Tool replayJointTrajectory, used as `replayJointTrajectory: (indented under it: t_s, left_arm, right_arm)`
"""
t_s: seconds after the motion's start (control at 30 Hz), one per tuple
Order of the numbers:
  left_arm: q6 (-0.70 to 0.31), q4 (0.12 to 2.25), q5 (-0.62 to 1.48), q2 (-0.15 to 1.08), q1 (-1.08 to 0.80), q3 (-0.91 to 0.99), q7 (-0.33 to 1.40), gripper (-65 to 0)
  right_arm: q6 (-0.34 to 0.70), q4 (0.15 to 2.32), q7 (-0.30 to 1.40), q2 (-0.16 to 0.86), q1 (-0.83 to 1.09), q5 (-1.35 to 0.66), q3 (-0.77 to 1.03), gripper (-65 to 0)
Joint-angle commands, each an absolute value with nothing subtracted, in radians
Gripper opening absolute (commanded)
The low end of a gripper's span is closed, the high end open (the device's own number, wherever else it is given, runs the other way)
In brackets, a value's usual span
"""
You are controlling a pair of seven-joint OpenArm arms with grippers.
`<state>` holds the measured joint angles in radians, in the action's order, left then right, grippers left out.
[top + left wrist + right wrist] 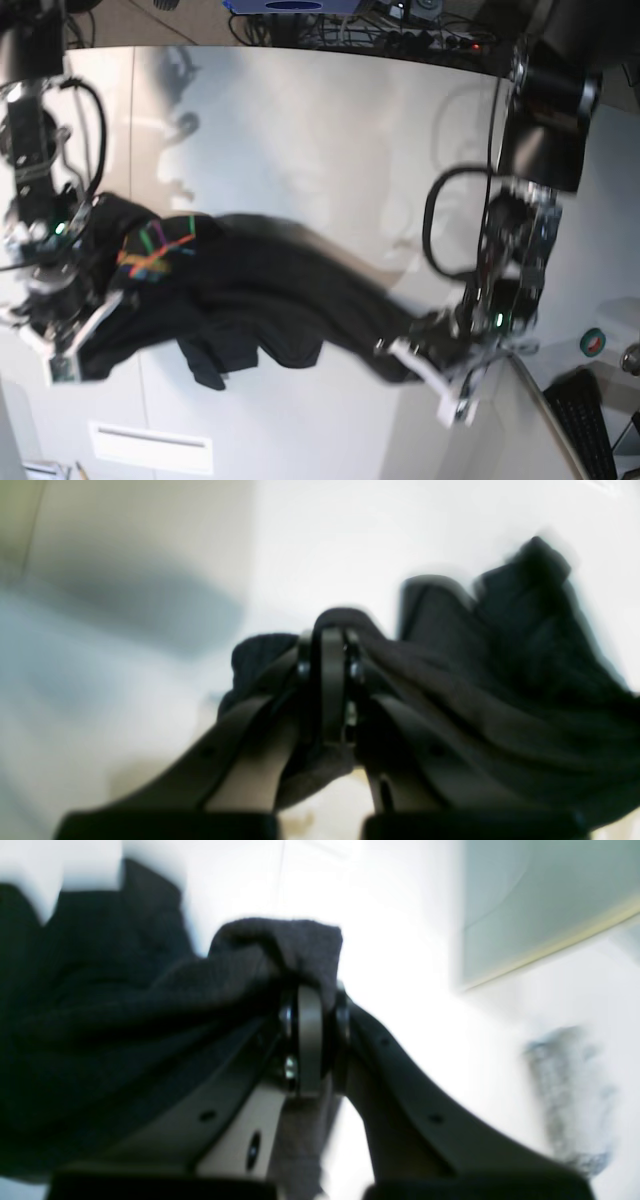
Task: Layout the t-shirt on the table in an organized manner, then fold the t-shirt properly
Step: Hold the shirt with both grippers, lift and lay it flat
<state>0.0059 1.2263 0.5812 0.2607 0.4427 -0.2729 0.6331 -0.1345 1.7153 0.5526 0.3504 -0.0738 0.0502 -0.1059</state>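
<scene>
Above table [330, 110], both end effectors, left [332, 680], right [310, 1040], pinching t-shirt [270, 300] edges, stretched between.

Black t-shirt [260, 290] stretched in a sagging band over the white table [320, 130]

One end shows its multicolour line print; the cloth is bunched and creased, a fold hanging from its middle, both ends raised off the tabletop.

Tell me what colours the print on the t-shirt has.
Orange, green, blue and pink lines on the black t-shirt; base view shows it best.
</scene>
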Motion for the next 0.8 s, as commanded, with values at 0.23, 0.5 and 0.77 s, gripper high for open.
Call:
replayJointTrajectory:
  t_s: [0.23, 0.5, 0.77]
  left_arm:
    - [0.005, 1.024, 0.587, 0.147, 0.917, -0.318, 0.581, -65.0]
    - [0.005, 1.363, 0.582, 0.177, 0.849, -0.231, 0.696, -65.0]
    - [0.005, 1.514, 0.581, 0.288, 0.392, -0.213, 0.71, -65.0]
  right_arm:
    - [-0.027, 1.721, 0.526, 0.513, -0.426, 0.068, -0.002, -65.0]
    - [0.237, 1.923, 0.588, 0.493, -0.341, 0.068, 0.269, -65.0]
    - [0.246, 1.774, 0.562, 0.321, 0.03, 0.068, 0.285, -65.0]
